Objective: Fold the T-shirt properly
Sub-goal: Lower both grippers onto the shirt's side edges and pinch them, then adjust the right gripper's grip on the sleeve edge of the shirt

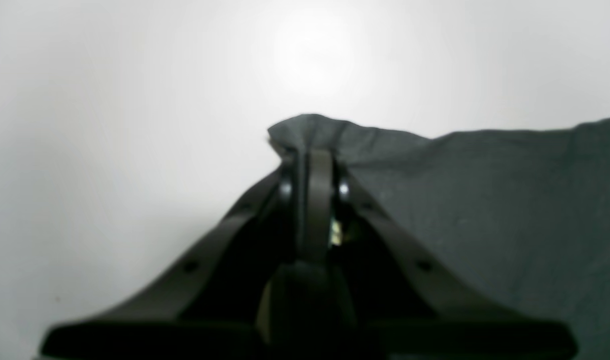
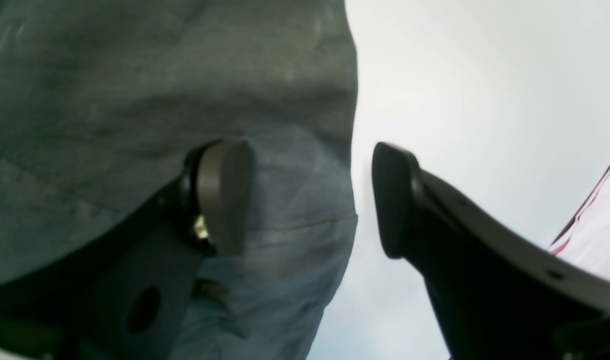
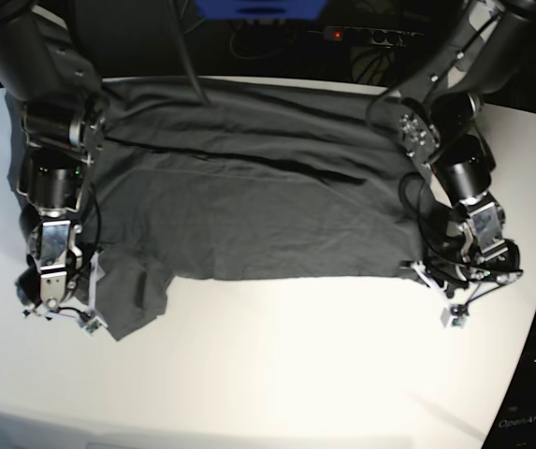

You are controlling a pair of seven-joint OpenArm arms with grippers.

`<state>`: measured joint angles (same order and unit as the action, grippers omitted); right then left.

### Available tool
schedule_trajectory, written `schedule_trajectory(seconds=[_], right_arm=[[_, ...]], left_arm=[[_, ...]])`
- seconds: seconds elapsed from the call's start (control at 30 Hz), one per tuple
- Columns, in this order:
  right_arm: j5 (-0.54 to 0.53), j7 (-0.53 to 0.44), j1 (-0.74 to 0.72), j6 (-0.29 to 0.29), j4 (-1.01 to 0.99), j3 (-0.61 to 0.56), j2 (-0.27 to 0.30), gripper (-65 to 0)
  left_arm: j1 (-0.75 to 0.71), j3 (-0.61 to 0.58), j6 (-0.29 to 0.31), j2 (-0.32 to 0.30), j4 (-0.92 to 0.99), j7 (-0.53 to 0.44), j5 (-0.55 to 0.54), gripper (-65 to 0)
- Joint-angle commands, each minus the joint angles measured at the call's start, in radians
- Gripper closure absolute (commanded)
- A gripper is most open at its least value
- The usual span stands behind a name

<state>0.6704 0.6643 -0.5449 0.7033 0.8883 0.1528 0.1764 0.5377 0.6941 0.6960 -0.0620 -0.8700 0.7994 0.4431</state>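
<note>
Nearest us, the 2 grippers sat at the front corners of the T-shirt point(image 3: 249, 210), which lay spread flat on the white table point(image 3: 277, 355). Our left gripper point(image 1: 310, 150) had its jaws pressed together on a bunched corner of the cloth, with that corner poking out past the tips. Our right gripper point(image 2: 310, 200) stood with its jaws apart, 1 finger point(image 2: 224, 195) over the cloth and the other over bare table beside the edge. Farther back, cables point(image 3: 370, 42) lay in the dark.
</note>
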Motion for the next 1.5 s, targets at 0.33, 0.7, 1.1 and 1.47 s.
schedule_trajectory(seconds=[0.33, 0.7, 1.1, 1.47], right_arm=[[-0.002, -0.002, -0.05, -0.005, 0.116, 0.0, 0.015, -38.0], [-0.045, -0.022, -0.077, -0.005, 0.15, 0.003, 0.012, -38.0], [-0.237, -0.022, -0.183, -0.005, -0.064, 0.153, 0.065, -38.2], [-0.268, -0.123, -0.237, -0.005, -0.283, 0.202, 0.108, -38.2]], left_arm=[[-0.009, -0.001, 0.002, -0.009, -0.004, 0.031, 0.012, -2.8], [-0.029, -0.001, 0.002, -0.009, -0.004, 0.022, 0.012, -2.8], [-0.063, -0.001, 0.002, -0.009, -0.018, 0.028, 0.012, -2.8], [-0.067, -0.003, 0.002, -0.009, -0.018, 0.028, 0.012, -2.8]])
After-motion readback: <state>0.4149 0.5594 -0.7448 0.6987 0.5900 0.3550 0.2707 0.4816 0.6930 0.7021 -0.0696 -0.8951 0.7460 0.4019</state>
